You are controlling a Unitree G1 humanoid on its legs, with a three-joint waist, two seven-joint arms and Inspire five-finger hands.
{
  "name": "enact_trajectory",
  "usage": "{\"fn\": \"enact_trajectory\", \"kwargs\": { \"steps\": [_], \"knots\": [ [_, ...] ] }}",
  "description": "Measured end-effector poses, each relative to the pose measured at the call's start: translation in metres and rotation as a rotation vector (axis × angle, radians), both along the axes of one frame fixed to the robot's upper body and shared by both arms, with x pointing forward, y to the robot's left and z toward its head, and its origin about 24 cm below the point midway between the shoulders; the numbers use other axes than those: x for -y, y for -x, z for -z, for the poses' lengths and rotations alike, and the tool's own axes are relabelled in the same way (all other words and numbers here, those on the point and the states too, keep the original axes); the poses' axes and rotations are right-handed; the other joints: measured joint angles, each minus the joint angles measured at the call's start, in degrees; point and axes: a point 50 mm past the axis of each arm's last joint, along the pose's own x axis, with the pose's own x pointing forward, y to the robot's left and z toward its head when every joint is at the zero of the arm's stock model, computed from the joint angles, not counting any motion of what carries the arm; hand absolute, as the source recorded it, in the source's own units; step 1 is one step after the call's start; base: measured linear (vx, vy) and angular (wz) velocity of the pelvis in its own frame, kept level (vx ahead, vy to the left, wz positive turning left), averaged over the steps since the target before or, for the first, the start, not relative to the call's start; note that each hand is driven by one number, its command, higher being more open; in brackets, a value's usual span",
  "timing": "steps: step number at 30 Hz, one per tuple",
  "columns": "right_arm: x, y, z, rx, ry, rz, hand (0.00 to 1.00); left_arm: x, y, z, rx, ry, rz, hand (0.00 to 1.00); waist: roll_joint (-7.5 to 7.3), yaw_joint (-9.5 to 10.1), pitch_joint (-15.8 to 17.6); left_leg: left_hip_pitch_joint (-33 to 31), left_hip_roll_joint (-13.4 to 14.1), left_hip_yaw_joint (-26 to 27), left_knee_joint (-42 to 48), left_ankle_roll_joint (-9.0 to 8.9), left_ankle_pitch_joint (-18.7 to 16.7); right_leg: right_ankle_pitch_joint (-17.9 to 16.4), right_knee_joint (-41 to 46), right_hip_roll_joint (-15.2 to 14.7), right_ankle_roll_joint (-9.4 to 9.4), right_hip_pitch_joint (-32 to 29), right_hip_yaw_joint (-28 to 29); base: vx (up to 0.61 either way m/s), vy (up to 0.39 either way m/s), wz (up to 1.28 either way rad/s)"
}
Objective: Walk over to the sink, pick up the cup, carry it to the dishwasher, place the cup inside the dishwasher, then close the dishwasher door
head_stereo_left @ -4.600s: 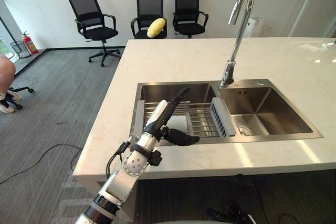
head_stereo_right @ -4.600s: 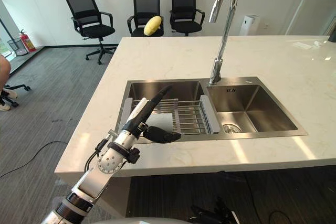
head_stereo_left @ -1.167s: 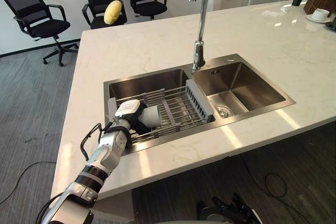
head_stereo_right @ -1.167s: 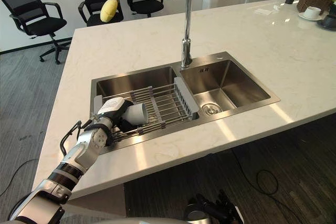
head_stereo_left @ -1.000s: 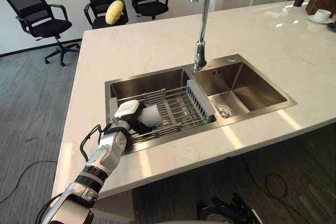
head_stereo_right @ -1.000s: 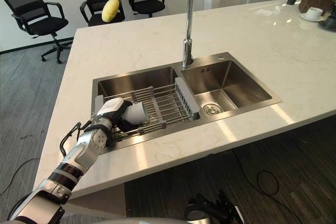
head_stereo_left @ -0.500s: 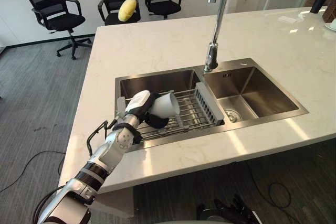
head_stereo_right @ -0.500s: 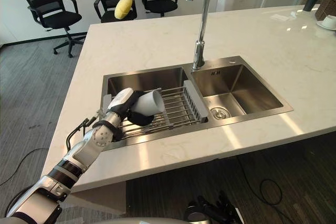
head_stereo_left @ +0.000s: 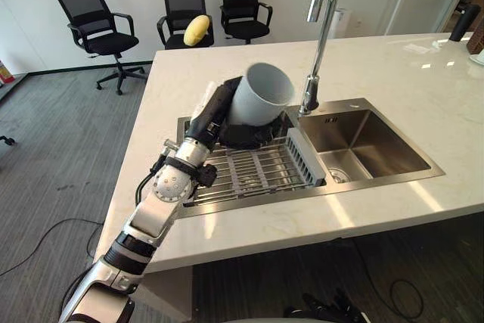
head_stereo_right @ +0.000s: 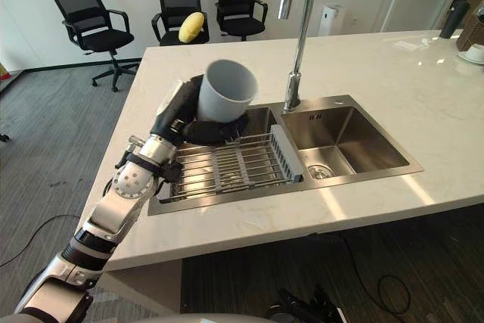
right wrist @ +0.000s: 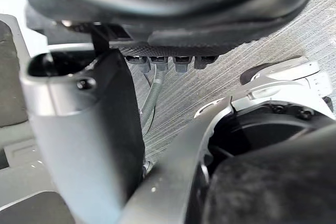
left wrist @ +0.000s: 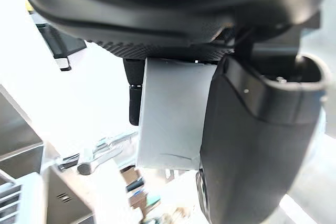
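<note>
Cup (head_stereo_left: 259, 94) and left hand (head_stereo_left: 214, 115) are one unit at this moment: the fingers lie along the far left side, and the thumb lies under the lower wall. In the left wrist view the pale grey wall sits wedged between the thumb (left wrist: 252, 145) and the dark bulk of the hand. We judge this a firm wrap, not a fingertip pinch.

The cup hangs in the air above the wire rack (head_stereo_left: 257, 172) that spans the left basin of the sink (head_stereo_left: 355, 130), and it touches neither. The tap (head_stereo_left: 321, 20) stands just beside it, on its right. The cup's long axis leans up and away from the palm, so the base is seated in the hand and the open mouth is tipped upward, toward our head camera. That relation matters most for the carry: the arm must swing the cup away from the tap and off the counter (head_stereo_left: 423, 88) while the mouth stays up.

The right hand (right wrist: 89, 140) hangs low over the floor, well apart from the cup, and it is open. The left hand therefore does the carrying.

We find no print or label on the cup's plain wall. Small marks on the sink's back wall are too small for us to read.
</note>
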Motion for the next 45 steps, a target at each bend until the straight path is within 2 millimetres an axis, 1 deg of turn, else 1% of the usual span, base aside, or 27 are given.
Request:
{"fn": "enact_trajectory", "kwargs": {
  "steps": [1,4,6,7,9,11,13,16,21,24,27,28,29,30,31,32,33,34,35,36,37,38,39,40,41,44,45],
  "knots": [
    [0.0,0.0,0.0,0.0,0.0,0.0,1.0,-0.002,0.002,0.002,-0.007,0.021,-0.006,0.0,-0.04,0.04,0.0,-0.08,-0.17,-0.13,0.0,0.02,0.01,0.02,-0.06,-0.02,0.03,-0.02,-0.04,0.04,0.025,0.04],
    [-0.003,-0.002,0.003,-0.006,-0.007,0.005,1.0,-0.011,0.017,0.018,-0.067,0.109,-0.033,0.0,-0.37,0.42,-0.2,-0.4,-0.3,-0.85,-0.05,0.06,0.03,0.04,-0.46,-0.06,0.06,-0.01,-0.23,0.02,0.014,0.02],
    [-0.008,-0.003,0.004,-0.013,-0.015,0.014,1.0,-0.011,0.028,0.037,-0.128,0.145,-0.043,0.0,-0.69,1.38,-0.39,-0.53,-0.31,-1.24,-0.11,0.08,0.03,0.03,-0.56,-0.06,0.08,-0.01,-0.36,0.0,0.001,0.02],
    [-0.009,-0.003,0.005,-0.013,-0.016,0.013,1.0,-0.01,0.03,0.042,-0.144,0.155,-0.046,0.0,-0.75,1.56,-0.43,-0.58,-0.32,-1.31,-0.12,0.09,0.03,0.02,-0.57,-0.07,0.09,-0.01,-0.41,-0.01,0.0,0.06],
    [-0.01,-0.006,0.004,-0.008,-0.015,0.009,1.0,-0.012,0.041,0.058,-0.193,0.171,-0.066,0.0,-0.88,1.94,-0.51,-0.68,-0.33,-1.72,-0.13,0.26,-0.06,-0.01,-0.58,-0.17,0.11,0.07,-0.72,-0.02,-0.003,0.07],
    [-0.01,-0.005,0.005,-0.011,-0.013,0.007,1.0,-0.011,0.048,0.066,-0.219,0.179,-0.075,0.0,-0.94,2.6,-0.54,-0.7,-0.32,-1.88,-0.04,0.36,-0.13,-0.01,-0.57,-0.23,0.12,0.16,-0.82,-0.02,-0.002,0.02],
    [-0.01,-0.004,0.004,-0.014,-0.011,0.002,1.0,-0.011,0.053,0.069,-0.225,0.199,-0.081,0.0,-0.96,2.93,-0.55,-0.8,-0.3,-2.03,0.05,0.42,-0.19,-0.02,-0.57,-0.3,0.12,0.19,-0.9,-0.02,-0.002,0.02],
    [-0.01,-0.005,0.004,-0.013,-0.004,-0.01,1.0,-0.011,0.062,0.07,-0.215,0.224,-0.078,0.0,-1.0,3.05,-0.59,-0.98,-0.17,-2.1,0.11,0.47,-0.31,0.0,-0.57,-0.36,0.13,0.14,-0.94,0.0,0.0,0.0],
    [-0.012,-0.014,-0.001,0.023,0.013,-0.055,1.0,-0.008,0.076,0.065,-0.18,0.252,-0.048,0.0,-1.04,3.28,-0.62,-1.34,-0.29,-1.62,0.92,0.62,-0.74,0.37,-1.0,-0.23,0.35,-0.12,-0.54,0.0,0.007,-0.05],
    [-0.013,-0.022,-0.006,0.066,0.021,-0.075,1.0,-0.006,0.082,0.058,-0.139,0.262,-0.046,0.0,-1.19,4.19,-0.51,-1.7,-0.35,-0.47,1.32,0.88,-1.21,1.19,-1.76,-0.17,0.42,-0.69,0.48,-0.01,0.016,-0.21],
    [-0.016,-0.037,-0.012,0.123,0.026,-0.114,1.0,-0.006,0.083,0.05,-0.094,0.276,-0.058,0.0,-1.91,4.51,0.2,-2.6,-0.67,-0.26,3.0,1.33,-2.43,-0.68,3.57,-1.22,1.01,-3.37,0.67,-0.04,0.016,-0.05],
    [-0.016,-0.043,-0.014,0.144,0.03,-0.12,1.0,-0.005,0.082,0.047,-0.076,0.273,-0.069,0.0,-2.18,4.64,0.48,-3.31,-1.16,-0.23,3.93,1.72,-2.69,-1.06,7.34,-1.99,1.45,-5.57,0.32,-0.08,0.04,-0.01],
    [-0.015,-0.048,-0.015,0.157,0.031,-0.122,1.0,-0.005,0.081,0.045,-0.064,0.275,-0.075,0.0,-2.3,4.73,0.61,-4.1,-1.53,-0.22,4.25,2.1,-2.57,-0.83,8.84,-2.52,1.74,-6.97,0.04,-0.1,0.052,-0.01],
    [-0.016,-0.059,-0.017,0.183,0.031,-0.129,1.0,-0.006,0.077,0.041,-0.041,0.278,-0.083,0.0,-2.42,5.31,1.13,-5.21,-1.77,-0.06,4.55,2.95,-2.22,-1.86,10.51,-3.44,2.02,-8.1,-0.05,-0.09,0.02,0.06],
    [-0.017,-0.063,-0.018,0.192,0.029,-0.132,1.0,-0.006,0.074,0.038,-0.025,0.28,-0.085,0.0,-2.44,5.51,1.98,-5.58,-2.05,-0.16,5.15,3.24,-2.21,-5.37,16.62,-4.28,1.69,-9.73,-0.06,-0.07,-0.027,0.37],
    [-0.017,-0.065,-0.017,0.189,0.029,-0.136,1.0,-0.006,0.07,0.04,-0.025,0.28,-0.093,0.0,-3.0,5.51,2.82,-5.89,-2.8,-1.83,6.52,3.64,-2.19,-11.18,28.87,-5.31,1.81,-10.95,-0.04,-0.02,-0.076,0.72],
    [-0.016,-0.064,-0.016,0.178,0.028,-0.137,1.0,-0.007,0.069,0.044,-0.04,0.28,-0.112,0.0,-3.32,5.7,2.68,-6.73,-3.52,-3.99,8.27,3.97,-2.38,-13.75,33.91,-5.13,2.02,-10.28,0.15,0.01,-0.076,0.78],
    [-0.014,-0.065,-0.015,0.176,0.031,-0.138,1.0,-0.009,0.069,0.045,-0.044,0.282,-0.125,0.0,-3.92,5.99,2.49,-7.4,-4.21,-4.52,9.29,4.01,-2.42,-14.07,32.6,-5.33,1.67,-10.07,0.24,-0.01,-0.029,0.5],
    [-0.007,-0.069,-0.015,0.169,0.051,-0.156,1.0,-0.01,0.069,0.047,-0.051,0.295,-0.147,0.0,-2.75,7.15,2.25,-9.85,-4.04,-5.19,10.42,4.29,-2.17,-13.92,26.66,-4.3,2.11,-8.57,0.21,-0.05,-0.008,0.2],
    [-0.002,-0.081,-0.018,0.193,0.07,-0.175,1.0,-0.011,0.068,0.044,-0.036,0.302,-0.153,0.0,-0.92,8.05,2.56,-12.11,-3.09,-5.89,11.13,4.48,-1.9,-13.78,16.05,-2.5,2.27,-3.96,0.53,-0.09,-0.026,0.16],
    [0.001,-0.09,-0.02,0.21,0.081,-0.184,1.0,-0.012,0.067,0.043,-0.026,0.309,-0.161,0.0,0.11,8.25,3.5,-12.91,-2.55,-6.22,11.73,4.45,-1.94,-13.79,13.21,-1.53,2.05,-2.73,1.0,-0.15,-0.082,0.34],
    [0.003,-0.102,-0.022,0.229,0.087,-0.191,1.0,-0.015,0.064,0.044,-0.034,0.306,-0.173,0.0,0.88,7.97,5.56,-13.78,-2.16,-7.31,13.75,4.39,-1.82,-12.82,12.65,-0.42,1.39,-1.56,1.72,-0.16,-0.08,0.4],
    [0.003,-0.106,-0.023,0.232,0.089,-0.193,1.0,-0.016,0.064,0.049,-0.06,0.309,-0.181,0.0,1.58,7.95,6.13,-13.67,-1.82,-8.1,14.16,4.14,-1.96,-12.28,11.16,-0.04,1.32,-0.29,1.1,-0.21,-0.064,0.42],
    [0.003,-0.107,-0.023,0.233,0.088,-0.2,1.0,-0.017,0.067,0.054,-0.083,0.307,-0.192,0.0,2.17,8.0,6.0,-13.73,-1.36,-8.48,14.13,3.63,-1.97,-11.45,9.67,0.58,0.96,0.35,0.36,-0.16,-0.052,0.24],
    [0.0,-0.11,-0.023,0.236,0.083,-0.215,1.0,-0.02,0.069,0.057,-0.098,0.302,-0.205,0.0,2.48,8.46,5.95,-14.35,-0.71,-8.58,14.06,3.08,-1.77,-10.76,9.03,1.18,0.46,0.67,0.24,-0.15,-0.054,0.11],
    [-0.006,-0.113,-0.024,0.249,0.064,-0.23,1.0,-0.024,0.075,0.059,-0.105,0.305,-0.217,0.0,2.56,9.05,5.91,-17.25,1.05,-8.89,17.21,2.51,-1.56,-10.1,10.24,2.06,-0.74,-1.49,-0.07,-0.13,-0.045,0.02],
    [-0.005,-0.111,-0.024,0.244,0.064,-0.229,1.0,-0.023,0.078,0.058,-0.103,0.308,-0.213,0.0,2.53,9.04,5.85,-18.15,1.24,-8.84,17.26,2.0,-1.09,-9.99,10.56,2.04,-1.02,-2.14,-0.37,-0.14,-0.045,0.1]
  ]
}}
